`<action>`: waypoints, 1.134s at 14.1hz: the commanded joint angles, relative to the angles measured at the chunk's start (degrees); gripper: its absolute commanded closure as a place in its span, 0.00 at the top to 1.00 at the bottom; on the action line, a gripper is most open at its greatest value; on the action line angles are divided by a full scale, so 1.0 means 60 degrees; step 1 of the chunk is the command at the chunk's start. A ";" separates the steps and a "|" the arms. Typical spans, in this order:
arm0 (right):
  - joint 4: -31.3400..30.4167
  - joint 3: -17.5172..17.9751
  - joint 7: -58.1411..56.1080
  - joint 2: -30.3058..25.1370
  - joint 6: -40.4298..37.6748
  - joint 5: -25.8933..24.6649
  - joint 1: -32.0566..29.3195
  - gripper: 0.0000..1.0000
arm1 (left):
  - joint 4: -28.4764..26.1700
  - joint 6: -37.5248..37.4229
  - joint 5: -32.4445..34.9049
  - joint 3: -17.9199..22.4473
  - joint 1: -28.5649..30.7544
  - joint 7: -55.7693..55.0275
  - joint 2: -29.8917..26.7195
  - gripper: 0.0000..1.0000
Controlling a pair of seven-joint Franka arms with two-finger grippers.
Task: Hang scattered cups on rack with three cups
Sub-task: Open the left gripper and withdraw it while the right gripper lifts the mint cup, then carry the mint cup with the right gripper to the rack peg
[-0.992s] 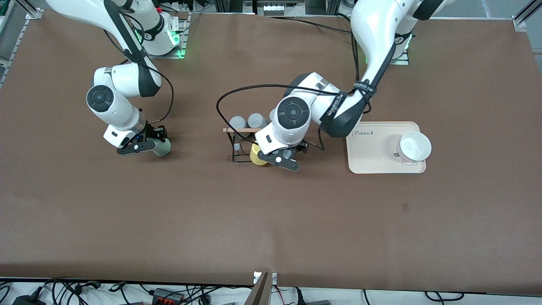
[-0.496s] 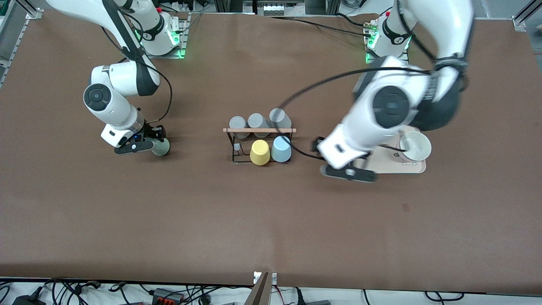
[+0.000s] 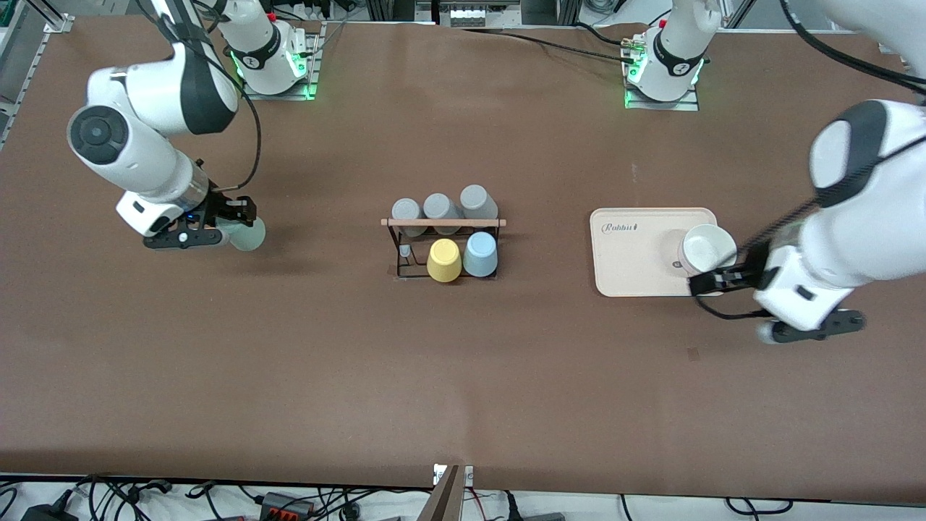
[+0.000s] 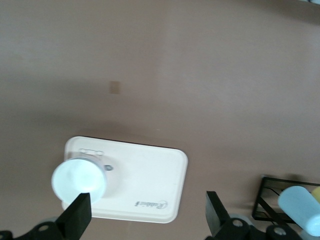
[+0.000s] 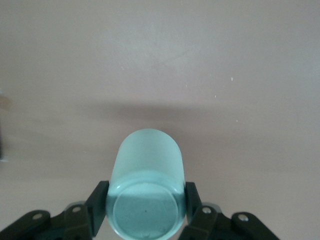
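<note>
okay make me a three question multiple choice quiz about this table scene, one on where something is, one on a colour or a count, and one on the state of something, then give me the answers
1. Where is the light blue cup?
A. on the beige tray
B. on the rack, beside the yellow cup
C. in the left gripper

2. How many grey cups are on the rack?
A. one
B. three
C. five

3. What is the right gripper doing?
A. holding the sage green cup
B. open and empty
C. holding the white bowl

Answers:
1 B, the blue cup sits on the rack right next to the yellow one.
2 B, three grey cups line the row farther from the front camera.
3 A, the right wrist view shows its fingers clamped on the green cup. The left gripper is open and empty, over the table beside the beige tray.
</note>
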 commanded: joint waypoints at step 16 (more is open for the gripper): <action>0.4640 -0.0007 0.7440 0.3000 -0.0688 0.1235 0.3557 0.20 | -0.3486 0.0890 0.0199 0.0448 0.0770 0.2224 -0.3603 1.00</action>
